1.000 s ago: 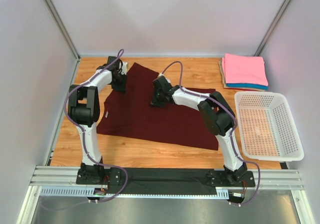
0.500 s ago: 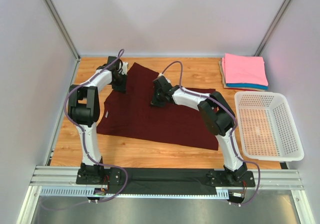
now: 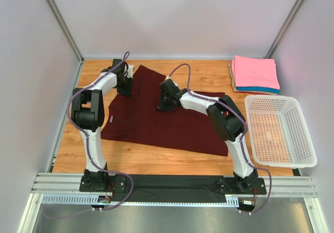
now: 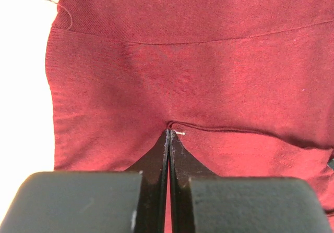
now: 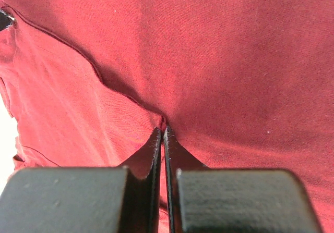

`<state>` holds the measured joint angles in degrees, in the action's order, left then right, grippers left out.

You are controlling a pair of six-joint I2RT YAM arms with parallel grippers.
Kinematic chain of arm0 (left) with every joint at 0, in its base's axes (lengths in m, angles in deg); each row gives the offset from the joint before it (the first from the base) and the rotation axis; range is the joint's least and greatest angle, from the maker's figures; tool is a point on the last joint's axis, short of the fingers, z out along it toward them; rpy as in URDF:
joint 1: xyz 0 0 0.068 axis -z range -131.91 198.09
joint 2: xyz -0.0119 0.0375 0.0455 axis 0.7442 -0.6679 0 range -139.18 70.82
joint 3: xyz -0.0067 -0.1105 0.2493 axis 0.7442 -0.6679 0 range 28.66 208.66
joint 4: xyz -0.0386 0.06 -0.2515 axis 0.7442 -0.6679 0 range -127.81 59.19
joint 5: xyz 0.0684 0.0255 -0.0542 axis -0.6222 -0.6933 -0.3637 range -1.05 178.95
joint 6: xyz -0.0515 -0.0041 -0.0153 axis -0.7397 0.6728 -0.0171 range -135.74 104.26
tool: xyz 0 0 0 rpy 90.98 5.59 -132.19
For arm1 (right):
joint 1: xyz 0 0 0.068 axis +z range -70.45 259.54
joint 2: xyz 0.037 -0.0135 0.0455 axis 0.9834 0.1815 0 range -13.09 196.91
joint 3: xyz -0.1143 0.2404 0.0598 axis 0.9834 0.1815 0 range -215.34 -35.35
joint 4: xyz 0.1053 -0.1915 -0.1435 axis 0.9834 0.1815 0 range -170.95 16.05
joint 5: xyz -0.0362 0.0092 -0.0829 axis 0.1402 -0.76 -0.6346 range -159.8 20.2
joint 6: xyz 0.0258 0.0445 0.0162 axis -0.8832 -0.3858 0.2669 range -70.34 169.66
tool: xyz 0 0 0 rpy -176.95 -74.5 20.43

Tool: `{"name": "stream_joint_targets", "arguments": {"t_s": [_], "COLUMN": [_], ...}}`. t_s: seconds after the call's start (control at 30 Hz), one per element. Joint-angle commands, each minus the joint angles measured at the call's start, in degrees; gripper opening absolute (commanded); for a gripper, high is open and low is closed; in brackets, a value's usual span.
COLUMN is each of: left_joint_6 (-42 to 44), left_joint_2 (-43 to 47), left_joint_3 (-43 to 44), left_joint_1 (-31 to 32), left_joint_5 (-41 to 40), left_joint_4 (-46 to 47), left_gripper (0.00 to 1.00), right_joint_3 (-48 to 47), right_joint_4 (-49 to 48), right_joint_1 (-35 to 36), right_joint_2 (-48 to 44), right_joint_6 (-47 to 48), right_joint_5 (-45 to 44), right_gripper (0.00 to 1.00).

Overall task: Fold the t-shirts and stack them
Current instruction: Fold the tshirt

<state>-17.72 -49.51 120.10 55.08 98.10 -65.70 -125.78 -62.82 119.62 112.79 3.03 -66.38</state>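
Maroon t-shirt (image 3: 156, 123) lies spread flat on the wooden worktop (image 3: 203, 76), well to the left of the white perforated basket (image 3: 308, 139), with its near edge running slantwise and its near left corner being the part of it farthest from the basket. The left hand (image 4: 168, 135) is down on the far left part of the shirt. Its fingers are pressed together, and a small pucker of the maroon cloth is nipped between the tips. A raised crease runs away from the tips to the right in the left wrist view, and a stitched seam crosses the cloth beyond it. The right hand (image 5: 160, 130) is down on the middle of the shirt, nearer the basket than the left hand is yet still well apart from it. Its fingers are likewise closed tight, pinching a little gather of the fabric, from which a fold line runs off up and to the left in the right wrist view. Both arms reach out over the shirt from the side of the worktop nearest the camera. Just behind the basket, at the far right corner, sits a stack of folded tees. A pink t-shirt (image 3: 254, 71) is on top, a blue t-shirt (image 3: 263, 89) shows as a thin edge beneath it, and a tan t-shirt (image 3: 231, 76) peeks out at the side away from the basket.
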Motion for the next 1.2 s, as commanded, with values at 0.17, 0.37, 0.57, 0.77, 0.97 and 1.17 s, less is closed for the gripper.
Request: {"name": "stream_joint_targets", "arguments": {"t_s": [0.17, 0.37, 0.57, 0.77, 0.97, 1.17], "left_joint_6": [-0.91, -1.98, -1.98, -2.15, -3.12, -6.36], "left_joint_2": [4.22, 7.04, 8.36, 7.84, 6.78, 6.78], "left_joint_3": [-1.70, -3.20, -3.63, -2.33, -0.21, 1.98], "left_joint_1": [0.48, 0.84, 1.19, 1.28, 1.28, 1.28], "left_joint_5": [-0.71, -1.50, -2.47, -3.17, -4.93, -12.21], "left_joint_4": [2.90, 4.92, 5.45, 5.46, 3.44, -0.60], "left_gripper": [0.00, 0.00, 0.00, 0.00, 0.00, 0.00], "right_joint_3": [0.25, 1.22, 1.84, 1.75, 1.66, 0.70], "right_joint_4": [-1.87, -2.49, -3.01, -2.93, -2.23, -0.64], "right_joint_1": [0.53, 0.71, 0.62, 0.71, 0.62, 0.62], "right_joint_2": [-3.45, -4.51, -5.56, -5.92, -5.04, -4.07], "right_joint_6": [1.46, 1.46, 1.54, 1.72, 2.07, 2.33], "right_joint_5": [-0.61, -0.78, -1.22, -2.01, -3.24, -6.84], "right_gripper": [0.00, 0.00, 0.00, 0.00, 0.00, 0.00]}}
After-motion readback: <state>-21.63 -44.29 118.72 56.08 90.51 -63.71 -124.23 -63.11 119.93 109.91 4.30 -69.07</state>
